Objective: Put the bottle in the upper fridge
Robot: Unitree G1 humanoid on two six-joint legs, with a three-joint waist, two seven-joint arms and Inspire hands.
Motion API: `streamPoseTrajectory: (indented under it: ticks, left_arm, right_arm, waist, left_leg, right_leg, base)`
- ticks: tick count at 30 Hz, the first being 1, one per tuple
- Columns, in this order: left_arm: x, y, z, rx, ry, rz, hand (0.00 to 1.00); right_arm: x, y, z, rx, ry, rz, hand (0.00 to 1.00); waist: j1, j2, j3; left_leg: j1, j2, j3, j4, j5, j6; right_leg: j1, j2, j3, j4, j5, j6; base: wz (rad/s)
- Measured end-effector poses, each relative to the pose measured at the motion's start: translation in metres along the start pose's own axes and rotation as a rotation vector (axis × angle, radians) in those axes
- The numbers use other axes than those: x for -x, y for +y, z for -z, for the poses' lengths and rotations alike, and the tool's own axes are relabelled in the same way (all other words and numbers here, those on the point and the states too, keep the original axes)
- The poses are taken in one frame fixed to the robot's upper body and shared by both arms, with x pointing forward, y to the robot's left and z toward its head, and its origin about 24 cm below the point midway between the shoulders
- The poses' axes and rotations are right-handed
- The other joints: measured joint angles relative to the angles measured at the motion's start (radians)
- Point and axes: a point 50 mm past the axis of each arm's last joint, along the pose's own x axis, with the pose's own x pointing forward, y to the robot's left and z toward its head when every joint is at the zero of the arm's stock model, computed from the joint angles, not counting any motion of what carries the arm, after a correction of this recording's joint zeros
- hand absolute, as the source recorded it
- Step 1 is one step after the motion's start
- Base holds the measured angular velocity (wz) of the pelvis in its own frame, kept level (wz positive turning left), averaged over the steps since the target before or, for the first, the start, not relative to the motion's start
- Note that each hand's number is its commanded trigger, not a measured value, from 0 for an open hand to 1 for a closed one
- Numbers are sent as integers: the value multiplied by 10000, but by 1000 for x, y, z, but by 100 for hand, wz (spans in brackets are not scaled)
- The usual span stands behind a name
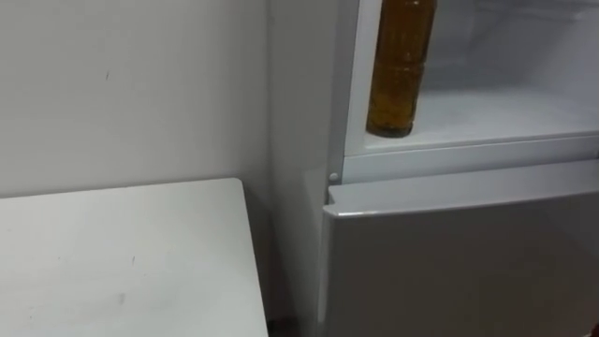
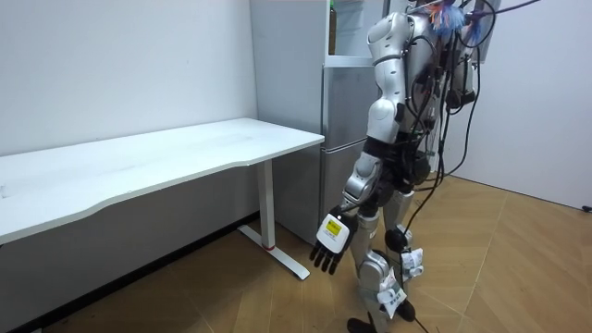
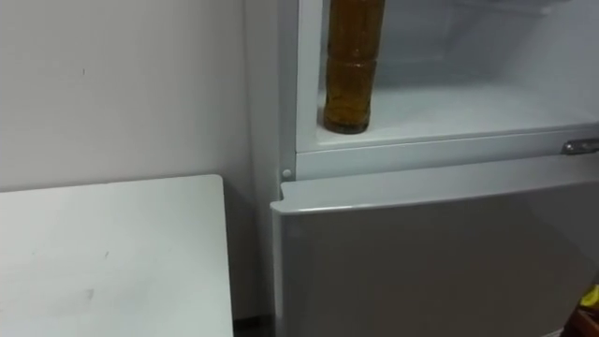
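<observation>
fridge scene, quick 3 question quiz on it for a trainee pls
1. True or false: the bottle lies on its side.
2. Where is the bottle? A) standing on the floor of the upper fridge, near its left wall; B) on the room's floor; C) held in a robot hand.
3. Fill in: in the room view the left robot hand hangs at the robot's side, holding nothing, its fingers ____ (open or shut).

Key: 1 false, it stands upright; 2 A; 3 open.
</observation>
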Motion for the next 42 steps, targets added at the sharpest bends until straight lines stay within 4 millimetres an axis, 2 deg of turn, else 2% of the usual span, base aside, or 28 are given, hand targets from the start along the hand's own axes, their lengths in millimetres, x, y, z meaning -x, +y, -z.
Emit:
streamPoseTrajectory:
  ticks: [4,10,14,20,29,42]
  left_arm:
    - [0,-2,2,-140,80,90,0]
    - [0,-6,4,-418,163,267,0]
    - [0,-6,3,-440,144,283,0]
    - [0,-9,3,-590,180,369,0]
    - [-1,-13,-1,-832,81,516,0]
    - [-1,-17,-2,-1071,92,708,0]
  right_arm:
    - [10,3,-1,-190,-37,-226,0]
    - [28,16,2,-401,354,-1498,0]
    - [34,21,3,-500,483,-2056,0]
    - [46,28,1,-721,694,-2618,0]
    - [55,32,3,-768,924,-3186,0]
    - [65,40,1,-1092,1028,-4416,0]
  waist:
    - [26,37,22]
    - [123,129,19]
    - [349,196,2]
    - [443,285,-53]
    - [557,300,-52]
    - [610,491,-9]
  left_leg:
    - [-4,6,1,2,0,0]
    - [-41,10,-1,-3,-1,0]
    - [-47,12,-13,-4,-1,1]
    - [-44,12,-42,17,-1,1]
    - [-18,15,-73,37,-1,1]
    - [-47,24,-117,38,-1,1]
  right_leg:
    - [-3,11,2,1,2,-3]
    - [-44,18,21,-12,32,2]
    - [-42,19,9,-12,41,1]
    - [-24,16,-5,-11,42,-1]
    - [32,9,-28,5,46,-7]
    - [29,3,-100,-19,45,-9]
  base:
    - [0]
    - [0]
    - [0]
    - [0]
    - [0]
    - [0]
